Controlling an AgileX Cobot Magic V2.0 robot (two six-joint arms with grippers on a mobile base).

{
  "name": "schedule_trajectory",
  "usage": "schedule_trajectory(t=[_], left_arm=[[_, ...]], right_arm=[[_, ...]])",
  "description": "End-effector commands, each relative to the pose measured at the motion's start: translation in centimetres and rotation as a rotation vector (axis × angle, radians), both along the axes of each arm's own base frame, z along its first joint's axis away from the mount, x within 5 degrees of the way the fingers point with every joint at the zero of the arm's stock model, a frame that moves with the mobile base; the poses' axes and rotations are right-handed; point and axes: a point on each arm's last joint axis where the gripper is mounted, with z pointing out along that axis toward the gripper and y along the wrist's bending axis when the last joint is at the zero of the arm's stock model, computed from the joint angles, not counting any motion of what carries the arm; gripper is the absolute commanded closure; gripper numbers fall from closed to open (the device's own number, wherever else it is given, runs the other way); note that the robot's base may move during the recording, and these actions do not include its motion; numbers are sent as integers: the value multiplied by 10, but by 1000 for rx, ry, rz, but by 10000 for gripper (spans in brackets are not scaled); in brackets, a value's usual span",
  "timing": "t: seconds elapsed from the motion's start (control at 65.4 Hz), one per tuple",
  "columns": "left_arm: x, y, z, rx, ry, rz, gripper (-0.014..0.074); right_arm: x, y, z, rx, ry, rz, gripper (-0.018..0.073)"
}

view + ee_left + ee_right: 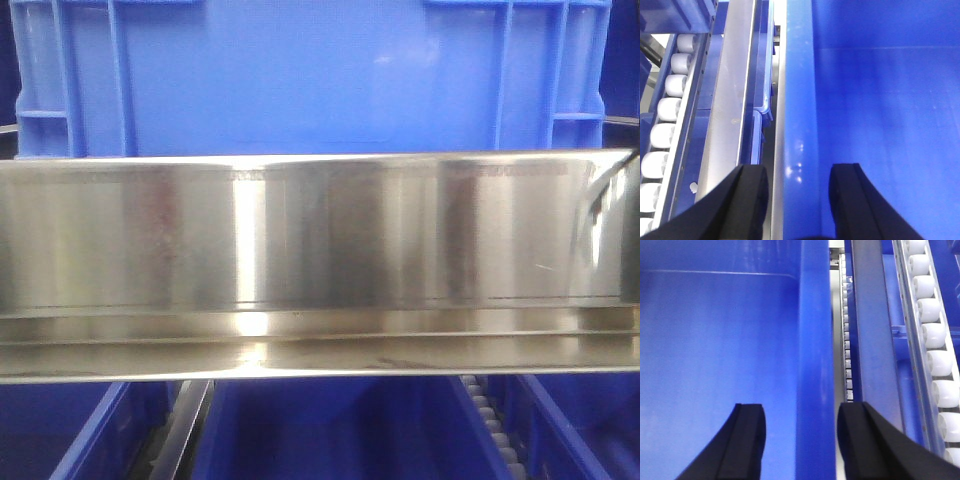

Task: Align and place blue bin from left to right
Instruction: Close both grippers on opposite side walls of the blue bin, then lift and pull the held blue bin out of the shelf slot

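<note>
Blue plastic, hard and smooth, was seen in the blue bin (310, 80), which filled the upper part of the front view behind a shiny steel rail (320, 250). Its flat wall was marked by raised ribs near both top corners. The bin was judged to be stiff, so it would not bend when squeezed, but slippery, so it could slide out of a weak grip. Nothing was seen inside it in the wrist views, so it was judged big and clumsy more than heavy. The thin side walls were judged the best places to be held, one by each arm. The left gripper (797, 175) was held wide, with a black finger on each side of the left wall (799, 100), taken to be this bin's. No touch could be made out. The right gripper (800, 415) was held wide across the right wall (815, 315) in the same way. White rollers (667, 110) were seen near the left edge of the left wrist view.
</note>
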Motion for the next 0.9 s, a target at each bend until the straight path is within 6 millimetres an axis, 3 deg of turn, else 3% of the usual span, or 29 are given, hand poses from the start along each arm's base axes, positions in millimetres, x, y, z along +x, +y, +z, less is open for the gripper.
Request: schedule_trajectory(t=[0.0,0.076,0.138,0.245,0.887], left_arm=[[-1,1,4,-20,-9,8,377],[-2,0,3,-37,-3,4,396],[-2,-2,3,-52,3,0,478],[-2,-2,3,-75,-3,24,706],[1,-3,5,-83,-39,12,707]], right_arm=[[0,-1,5,-3,-23,-2,324],[0,-1,5,-3,-23,-2,326],[0,-1,5,-4,-22,-2,362],[-1,-1,4,-7,-16,-3,631],[-2,-2,6,3,-12,-22,627]])
